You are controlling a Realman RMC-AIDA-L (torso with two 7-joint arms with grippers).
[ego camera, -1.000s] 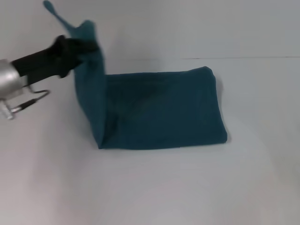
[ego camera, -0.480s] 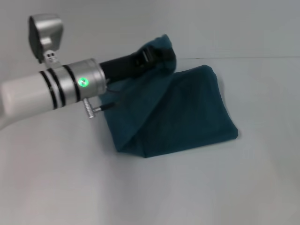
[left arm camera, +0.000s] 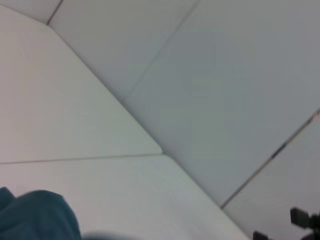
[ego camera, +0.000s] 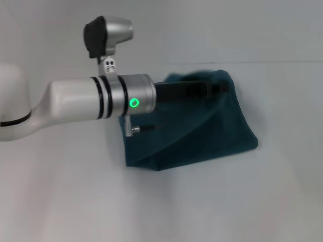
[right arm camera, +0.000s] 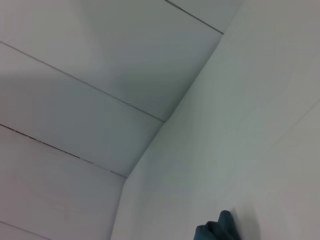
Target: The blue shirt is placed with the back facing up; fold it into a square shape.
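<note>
- The blue shirt point(ego camera: 202, 131) lies on the white desk point(ego camera: 212, 201), already doubled into a thick wedge-shaped bundle with one side raised
- The left gripper point(ego camera: 219, 88) reaches across the top of the shirt to its far upper corner; its jaws are nearly shut, pinching the cloth, though dark fingers merge with dark fabric
- The right gripper is out of sight; its wrist view catches only a scrap of the shirt far off
- Judged as soft, light, limp cotton: it will sag and drape, layers may slide apart
- Best hold looks to be a corner or hem edge of the shirt, pinching all layers together
</note>
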